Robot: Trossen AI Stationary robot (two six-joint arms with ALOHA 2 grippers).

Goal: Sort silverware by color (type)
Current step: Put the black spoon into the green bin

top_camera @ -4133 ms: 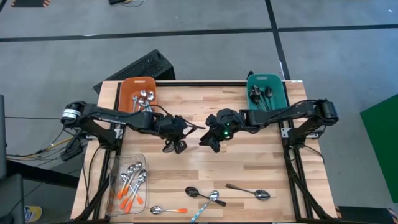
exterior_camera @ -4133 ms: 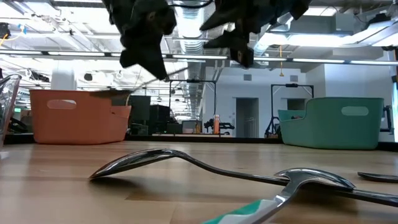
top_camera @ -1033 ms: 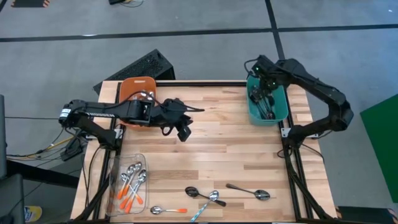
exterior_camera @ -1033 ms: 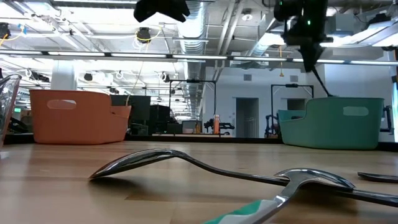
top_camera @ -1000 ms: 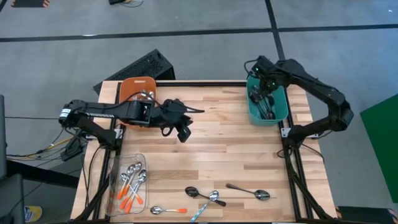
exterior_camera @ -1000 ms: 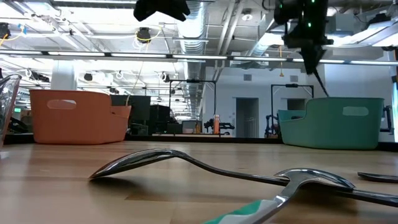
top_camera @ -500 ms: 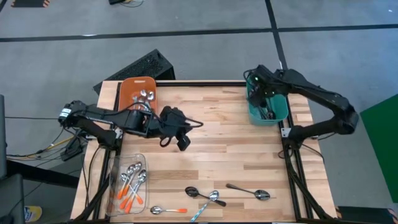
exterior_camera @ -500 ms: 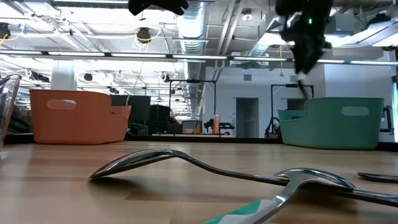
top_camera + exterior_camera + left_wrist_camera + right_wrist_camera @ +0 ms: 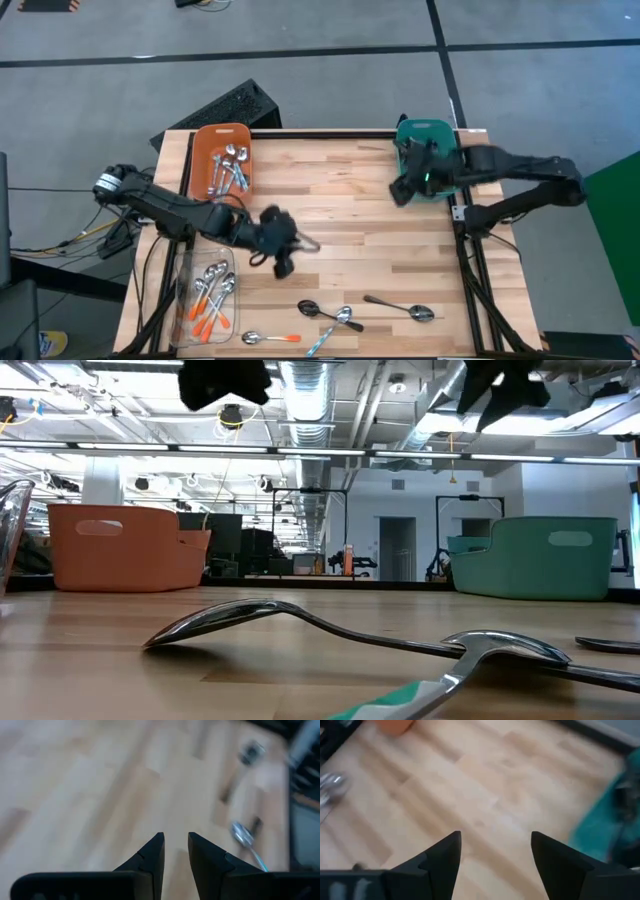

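Loose spoons lie flat near the table's near edge: an orange-handled spoon (image 9: 270, 338), a dark spoon (image 9: 322, 311), a light-blue-handled spoon (image 9: 343, 320) and another spoon (image 9: 400, 308). Shiny silver spoons lie in the orange bin (image 9: 205, 140), dark ones in the teal bin (image 9: 450, 135), and orange-handled ones in the clear tray (image 9: 186, 300). My left gripper (image 9: 285, 265) (image 9: 175, 840) hovers over bare wood left of centre, open by a narrow gap and empty. My right gripper (image 9: 398, 193) (image 9: 495, 840) hangs beside the teal bin's near left corner, wide open and empty.
Bare wood fills the table's middle between the two grippers. A black keyboard-like object (image 9: 225, 108) lies behind the orange bin, off the far left corner. In the low view, a silver spoon (image 9: 260, 618) and the light-blue handle (image 9: 410, 698) lie close to the camera.
My right gripper has come away from above the teal bin, toward the near edge and the table's left; the dark spoon that hung below it no longer shows there. My left gripper has moved from beside the orange bin toward the near edge and the loose spoons.
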